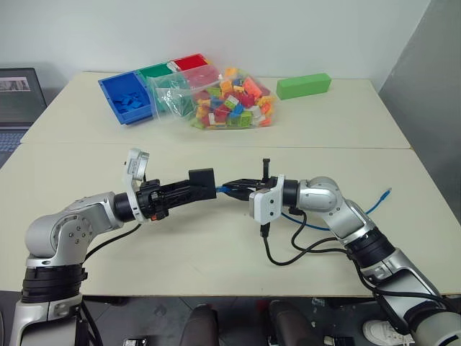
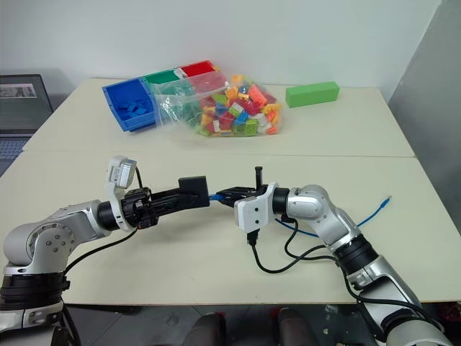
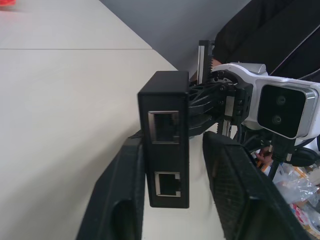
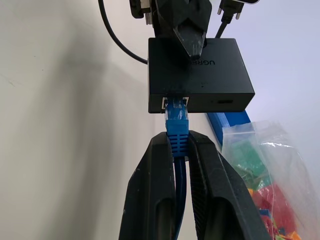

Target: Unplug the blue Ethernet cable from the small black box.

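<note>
My left gripper [image 1: 196, 186] is closing on the box [image 1: 202, 182], one finger at each flat side, up off the table [image 1: 216, 249] at about mid-width of the near tabletop. In my left wrist view the box [image 3: 165, 150] stands between my fingers [image 3: 120, 200] with two empty ports facing back at me, one above the other; its upper half rises clear of the fingertips.

My right gripper [image 1: 232, 189] points across at it from the other side, fingers pinched narrow on the blue boot of the cable [image 4: 177, 134], just behind the plug. The plug is seated in a port at one end of the box's facing edge [image 4: 172, 103]; the rest of that edge is bare but for a small slot toward its other end. Only a short run of blue shows between my fingertips and the box.

Behind my right wrist the cable [image 1: 360, 214] droops to the table and trails toward the right edge, where its free end [image 1: 388, 192] lies near the rim. Black arm leads loop on the table under that wrist.

The tabletop beneath both grippers is bare. A bag of bricks [image 1: 230, 101], coloured bins [image 1: 130, 97] and a green block [image 1: 303, 86] sit well apart on the far table, past the seam. A laptop [image 1: 18, 97] sits off the far left edge.
</note>
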Robot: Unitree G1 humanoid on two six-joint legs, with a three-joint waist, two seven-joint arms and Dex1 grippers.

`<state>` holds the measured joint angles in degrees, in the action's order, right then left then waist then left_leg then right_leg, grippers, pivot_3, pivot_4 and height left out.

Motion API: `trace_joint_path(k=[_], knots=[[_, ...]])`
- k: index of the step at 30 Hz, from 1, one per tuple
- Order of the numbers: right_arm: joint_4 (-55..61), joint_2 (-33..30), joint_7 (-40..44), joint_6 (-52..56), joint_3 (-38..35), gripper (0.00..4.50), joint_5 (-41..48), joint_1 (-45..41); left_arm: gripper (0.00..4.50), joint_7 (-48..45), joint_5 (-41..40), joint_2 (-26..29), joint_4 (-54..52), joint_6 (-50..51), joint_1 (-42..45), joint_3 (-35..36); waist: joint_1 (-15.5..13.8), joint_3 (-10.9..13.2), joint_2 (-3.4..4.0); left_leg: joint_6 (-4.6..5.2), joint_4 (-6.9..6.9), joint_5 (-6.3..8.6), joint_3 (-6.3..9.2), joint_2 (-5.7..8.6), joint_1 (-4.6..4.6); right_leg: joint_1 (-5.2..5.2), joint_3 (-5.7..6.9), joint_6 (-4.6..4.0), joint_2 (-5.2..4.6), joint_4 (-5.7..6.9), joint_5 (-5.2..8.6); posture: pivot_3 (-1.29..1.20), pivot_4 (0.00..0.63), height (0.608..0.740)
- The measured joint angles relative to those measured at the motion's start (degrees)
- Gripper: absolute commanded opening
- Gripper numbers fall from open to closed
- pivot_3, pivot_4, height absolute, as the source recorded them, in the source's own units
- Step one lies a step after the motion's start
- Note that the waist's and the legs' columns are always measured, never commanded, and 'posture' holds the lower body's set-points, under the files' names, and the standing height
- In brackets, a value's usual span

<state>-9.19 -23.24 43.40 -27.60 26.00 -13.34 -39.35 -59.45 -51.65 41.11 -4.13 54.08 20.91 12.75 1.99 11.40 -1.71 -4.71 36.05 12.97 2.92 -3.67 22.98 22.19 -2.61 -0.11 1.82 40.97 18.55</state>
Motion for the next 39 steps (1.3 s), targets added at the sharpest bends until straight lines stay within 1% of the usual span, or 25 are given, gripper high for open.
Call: trace_joint_path(k=[2, 5, 6, 7, 8, 9, 12, 14, 15, 16, 18, 21, 25, 28, 30, 32, 39], knots=[[0.0, -0.1, 0.0, -0.4, 0.0, 0.11, 0.0, 0.0, 0.79, -0.3, -0.1, 0.0, 0.0, 0.5, 0.0, 0.0, 0.0, 0.0, 0.00, 0.00, 0.00, 0.00, 0.00, 0.00, 0.00, 0.00, 0.00, 0.00, 0.00, 0.00, 0.00, 0.00, 0.150, 0.740], [0.0, -0.7, 0.1, -2.0, 0.0, 0.11, -0.1, 0.0, 0.79, -1.1, -0.1, 0.0, 0.0, 0.8, 0.1, 0.0, 0.0, 0.0, 0.00, 0.00, 0.00, 0.00, 0.00, 0.00, 0.00, 0.00, 0.00, 0.00, 0.00, 0.00, 0.00, 0.00, 0.150, 0.740], [0.0, -0.9, 0.1, -2.5, 0.0, 0.81, -0.2, 0.0, 0.79, -1.3, -0.1, 0.0, 0.0, 0.8, 0.1, -0.1, 0.0, 0.0, 0.00, 0.00, 0.00, 0.00, 0.00, 0.00, 0.00, 0.00, 0.00, 0.00, 0.00, 0.00, 0.00, 0.00, 0.150, 0.740], [0.0, -1.1, 0.1, -3.2, 0.0, 0.92, -0.2, 0.0, 0.79, -1.5, -0.1, 0.0, 0.0, 0.8, 0.1, -0.2, 0.0, 0.0, 0.00, 0.00, 0.00, 0.00, 0.00, 0.00, 0.00, 0.00, 0.00, 0.00, 0.00, 0.00, 0.00, 0.00, 0.150, 0.740], [0.0, -1.2, 0.2, -3.7, 0.0, 1.26, -0.2, 0.0, 0.79, -1.7, 0.0, 0.0, 0.0, 0.7, 0.1, -0.5, 0.0, 0.0, 0.00, 0.00, 0.00, 0.00, 0.00, 0.00, 0.00, 0.00, 0.00, 0.00, 0.00, 0.00, 0.00, 0.00, 0.150, 0.740], [0.1, -1.2, 0.4, -3.9, 0.0, 1.42, -0.2, 0.1, 0.79, -1.9, 0.0, 0.0, 0.0, 0.7, 0.1, -0.9, 0.0, 0.0, 0.00, 0.00, 0.00, 0.00, 0.00, 0.01, 0.00, 0.00, 0.00, 0.00, 0.00, 0.00, 0.00, 0.00, 0.150, 0.740], [0.8, -2.3, 2.2, -3.5, 0.1, 2.16, 0.1, 0.3, 0.79, -2.7, 0.2, 0.0, 0.0, 0.4, 0.3, -1.9, -0.1, 0.0, 0.00, 0.00, 0.00, 0.00, 0.00, 0.01, 0.00, 0.00, 0.00, 0.00, 0.00, 0.00, 0.00, 0.00, 0.150, 0.740], [3.1, -3.8, 5.5, -0.6, 0.0, 2.66, 3.2, 1.3, 0.79, -3.8, 0.7, 0.0, 0.0, -0.5, 0.8, -2.5, -0.2, 0.0, 0.00, 0.00, 0.00, 0.00, 0.00, 0.00, 0.01, -0.01, 0.00, 0.00, 0.00, -0.01, 0.00, 0.00, 0.150, 0.740], [4.4, -4.2, 6.8, 0.8, -0.1, 2.78, 4.9, 1.9, 0.79, -4.0, 0.8, 0.0, 0.0, -0.8, 1.1, -2.6, -0.2, 0.0, 0.00, 0.00, 0.00, 0.00, 0.01, 0.00, 0.01, -0.01, 0.00, 0.00, 0.00, -0.01, 0.00, 0.00, 0.150, 0.740], [6.6, -4.8, 9.0, 3.7, -0.1, 3.13, 8.0, 2.9, 0.79, -4.6, 1.1, 0.1, 0.1, -1.2, 1.4, -2.7, -0.2, 0.0, 0.00, 0.00, 0.00, 0.00, 0.01, 0.01, 0.00, -0.02, 0.00, 0.00, 0.00, -0.01, 0.00, 0.00, 0.150, 0.740], [10.4, -5.4, 11.5, 9.4, -0.5, 3.16, 12.6, 4.3, 0.79, -5.7, 1.5, 0.2, 0.3, -1.8, 1.7, -3.4, -0.2, 0.0, 0.00, 0.00, 0.00, 0.00, 0.02, 0.00, 0.00, -0.02, 0.00, 0.00, 0.00, -0.01, 0.00, 0.00, 0.150, 0.740], [18.1, -6.2, 14.0, 25.5, -2.5, 3.16, 22.6, 6.9, 0.79, -8.0, 2.6, 0.8, 0.4, -2.9, 1.8, -4.7, -0.1, 0.0, 0.01, 0.00, 0.01, 0.00, 0.03, 0.00, 0.00, -0.02, 0.01, 0.00, 0.00, 0.00, 0.00, 0.00, 0.150, 0.740], [24.1, -4.6, 11.7, 48.4, -6.6, 3.16, 36.6, 7.7, 0.79, -10.5, 2.7, 0.8, 0.6, -3.5, 2.0, -4.8, -0.1, 0.0, 0.00, 0.00, 0.01, 0.00, 0.07, -0.01, 0.00, -0.03, -0.01, 0.01, 0.00, 0.01, 0.01, 0.00, 0.150, 0.740], [25.8, -2.9, 9.4, 59.6, -8.8, 3.16, 43.7, 7.9, 0.79, -11.3, 2.8, 0.9, 0.6, -3.6, 2.0, -5.0, -0.1, 0.0, 0.01, 0.00, 0.01, 0.00, 0.07, 0.00, 0.01, -0.02, -0.01, 0.03, 0.00, -0.01, 0.02, 0.00, 0.150, 0.740], [26.3, -2.0, 7.8, 64.5, -9.9, 3.16, 46.6, 8.2, 0.79, -11.5, 2.8, 0.8, 0.6, -3.6, 2.0, -5.0, -0.1, 0.0, 0.00, 0.01, 0.01, 0.00, 0.06, 0.01, 0.02, -0.02, -0.01, 0.25, 0.00, -0.02, 0.14, 0.00, 0.150, 0.740], [26.3, -0.6, 6.0, 68.7, -11.4, 3.16, 49.0, 8.5, 0.79, -11.8, 2.8, 0.9, 0.6, -3.6, 2.1, -5.0, -0.1, 0.0, 0.01, 0.01, 0.00, 0.00, 0.05, 0.00, 0.02, 0.00, -0.01, 0.25, 0.00, -0.02, 0.14, 0.00, 0.150, 0.740], [24.4, 2.2, 2.7, 77.0, -15.1, 3.16, 54.7, 8.4, 0.79, -12.2, 2.8, 0.9, 0.6, -3.6, 2.2, -5.0, -0.1, 0.0, 0.01, 0.01, -0.01, 0.01, 0.02, 0.01, 0.03, 0.02, 0.00, 0.27, 0.01, -0.03, 0.15, 0.00, 0.150, 0.740]])
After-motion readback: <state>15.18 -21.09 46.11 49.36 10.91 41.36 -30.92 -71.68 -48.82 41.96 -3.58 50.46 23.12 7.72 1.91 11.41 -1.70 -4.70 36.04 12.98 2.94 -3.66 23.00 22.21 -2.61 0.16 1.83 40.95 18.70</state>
